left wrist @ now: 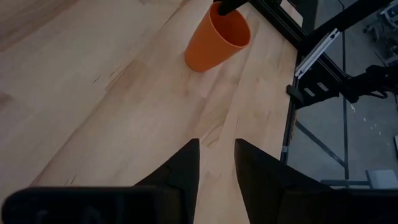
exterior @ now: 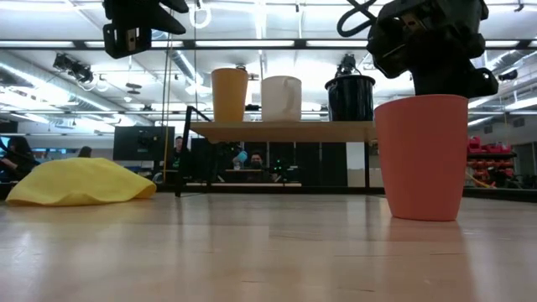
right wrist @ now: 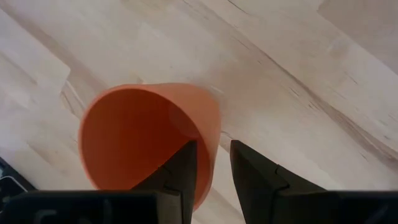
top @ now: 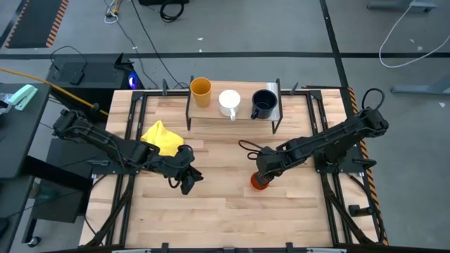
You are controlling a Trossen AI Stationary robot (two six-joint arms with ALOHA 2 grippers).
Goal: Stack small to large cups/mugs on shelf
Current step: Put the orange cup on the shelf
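Right gripper (right wrist: 208, 163) hung over the small orange-red plastic cup (top: 259, 182), its two dark fingers (right wrist: 177, 171) straddling the cup's rim, one inside and one outside, with a narrow gap between them. That cup stood upright on the slatted wooden tabletop (top: 218, 211), well in front of the low light-wood shelf (top: 242, 112). On the shelf stood the yellow-orange cup (top: 201, 91), the white handled mug (top: 229, 103) and the dark navy handled mug (top: 264, 104) in a row. Left gripper (top: 184, 177), fingers slightly apart and empty, hovered just beside the crumpled yellow cloth (top: 162, 138).
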